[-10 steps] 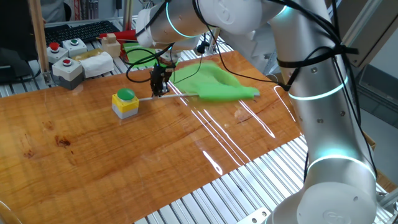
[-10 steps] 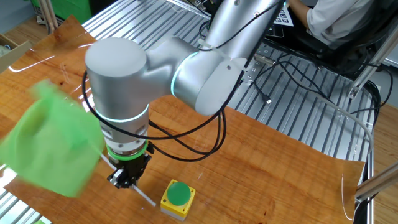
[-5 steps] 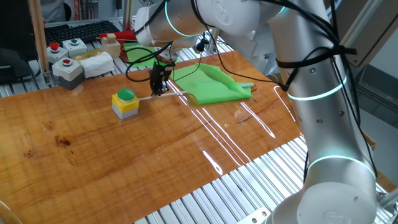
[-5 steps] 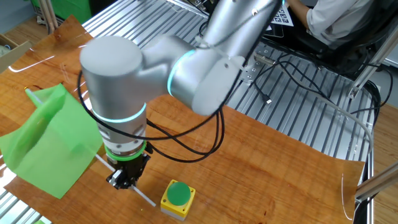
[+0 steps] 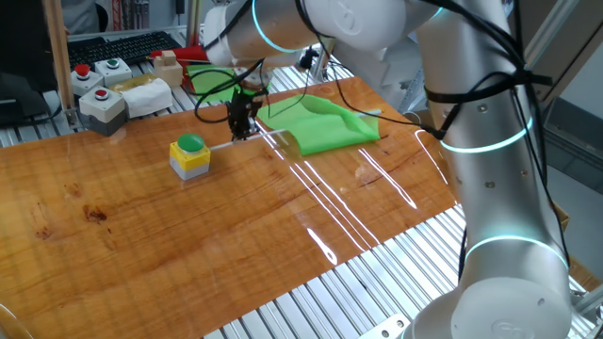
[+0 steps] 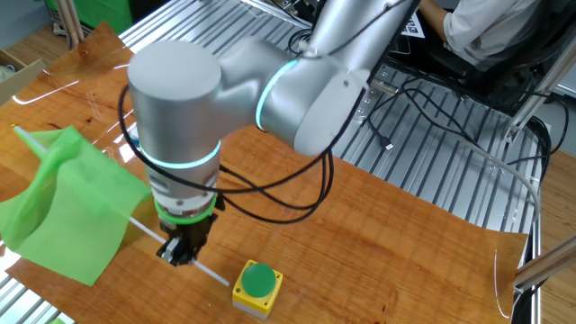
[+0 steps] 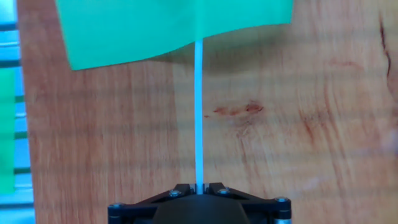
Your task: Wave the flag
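Note:
The flag is a large bright green sheet (image 5: 320, 129) on a thin white stick (image 7: 199, 112). My gripper (image 5: 241, 129) is shut on the stick near its lower end and holds it low over the wooden table (image 5: 236, 235). In the other fixed view the green sheet (image 6: 63, 211) hangs left of my gripper (image 6: 178, 252), its stick slanting up to the left. In the hand view the stick runs straight up from my gripper (image 7: 199, 186) into the sheet (image 7: 168, 25). The stick's free end points toward the yellow button box (image 5: 190, 156).
The yellow box with a green button (image 6: 256, 283) stands close to my gripper. A smaller green sheet (image 5: 209, 80) lies at the table's back edge. Grey button boxes (image 5: 102, 99) and a keyboard (image 5: 118, 44) sit at the back left. The table's edges meet ribbed metal (image 5: 339, 292).
The flag swung: in one fixed view the sheet moved back toward the far edge and settled lower; in the other view it shifted and the stick tip rose at left. My gripper rose a little.

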`<control>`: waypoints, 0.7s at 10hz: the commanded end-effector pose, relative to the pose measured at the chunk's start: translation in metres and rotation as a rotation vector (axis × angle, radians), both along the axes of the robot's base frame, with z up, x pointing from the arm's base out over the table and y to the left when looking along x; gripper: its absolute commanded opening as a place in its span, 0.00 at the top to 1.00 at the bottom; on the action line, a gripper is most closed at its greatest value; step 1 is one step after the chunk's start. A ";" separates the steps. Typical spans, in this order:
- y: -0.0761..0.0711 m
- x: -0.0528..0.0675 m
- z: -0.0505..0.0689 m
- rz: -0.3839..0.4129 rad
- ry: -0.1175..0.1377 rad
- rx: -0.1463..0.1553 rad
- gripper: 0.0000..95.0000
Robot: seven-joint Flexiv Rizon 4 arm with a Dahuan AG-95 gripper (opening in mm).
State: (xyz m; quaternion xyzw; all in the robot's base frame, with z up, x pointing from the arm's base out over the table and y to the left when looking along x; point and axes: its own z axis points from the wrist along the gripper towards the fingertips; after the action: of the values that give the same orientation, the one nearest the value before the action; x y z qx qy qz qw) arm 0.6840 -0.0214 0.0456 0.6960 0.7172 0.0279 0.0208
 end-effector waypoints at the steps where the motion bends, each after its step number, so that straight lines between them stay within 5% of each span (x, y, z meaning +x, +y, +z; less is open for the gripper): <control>1: -0.003 -0.006 0.020 0.065 0.014 -0.006 1.00; 7: -0.009 -0.030 0.066 0.146 0.038 -0.027 1.00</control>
State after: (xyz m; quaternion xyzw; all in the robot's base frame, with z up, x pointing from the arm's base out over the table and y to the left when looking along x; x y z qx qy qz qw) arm 0.6526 -0.0307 0.1138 0.6410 0.7674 0.0047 0.0138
